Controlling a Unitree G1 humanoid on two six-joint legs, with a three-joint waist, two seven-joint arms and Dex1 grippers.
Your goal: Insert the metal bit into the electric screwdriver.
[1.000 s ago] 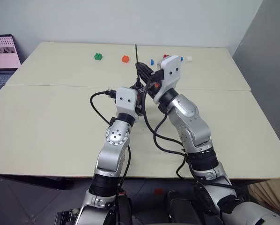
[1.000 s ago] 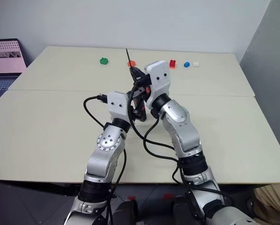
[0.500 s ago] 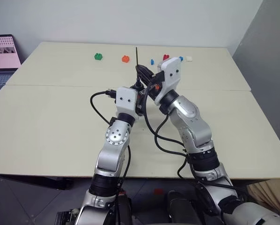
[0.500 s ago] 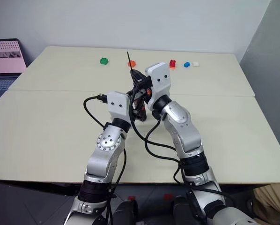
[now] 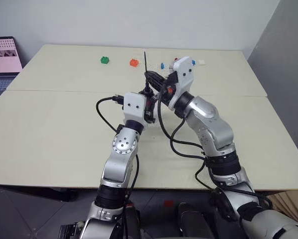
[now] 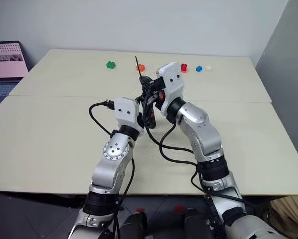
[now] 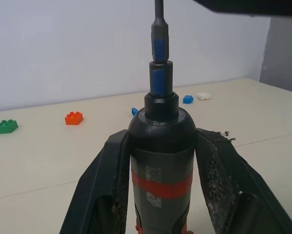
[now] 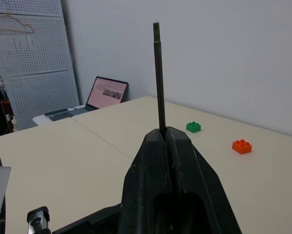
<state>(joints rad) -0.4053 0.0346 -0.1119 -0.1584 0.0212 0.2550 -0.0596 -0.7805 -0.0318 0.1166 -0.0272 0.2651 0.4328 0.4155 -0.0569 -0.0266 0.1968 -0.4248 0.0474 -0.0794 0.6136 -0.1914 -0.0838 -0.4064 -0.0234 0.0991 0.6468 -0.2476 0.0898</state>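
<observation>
No brand name, label text or other writing can be read on any of the things; the electric screwdriver (image 7: 161, 161) carries a small pale sticker above its red band, but whatever is on it is too small to make out. The left end effector (image 7: 161, 195) is pinching the electric screwdriver upright between its two black fingers (image 7: 104, 190), tip pointing up, raised above the surface (image 5: 54, 129). The metal bit (image 8: 158, 78) is pinched in the right end effector (image 8: 166, 141), whose fingers are pressed together around its lower end so the thin rod stands up out of them. In the left wrist view a bit's blue-banded shank (image 7: 158, 48) stands straight up out of the screwdriver's collar, with a dark edge of the right end effector crossing just above it. In the head views the two end effectors meet over the middle of the surface, the thin rod (image 5: 145, 59) rising above them. The surface is pale beige, made of panels pushed together with seams showing. Near its far edge lie small toy bricks: a green brick (image 5: 105, 60), an orange brick (image 5: 133, 62), a red brick (image 6: 184, 67), a blue brick (image 6: 199, 68) and a white brick (image 6: 208, 68). A laptop (image 5: 2, 59) with a pink screen sits on a lower table to the left, a white perforated panel (image 8: 29, 63) stands behind it, and the walls are plain pale grey.
</observation>
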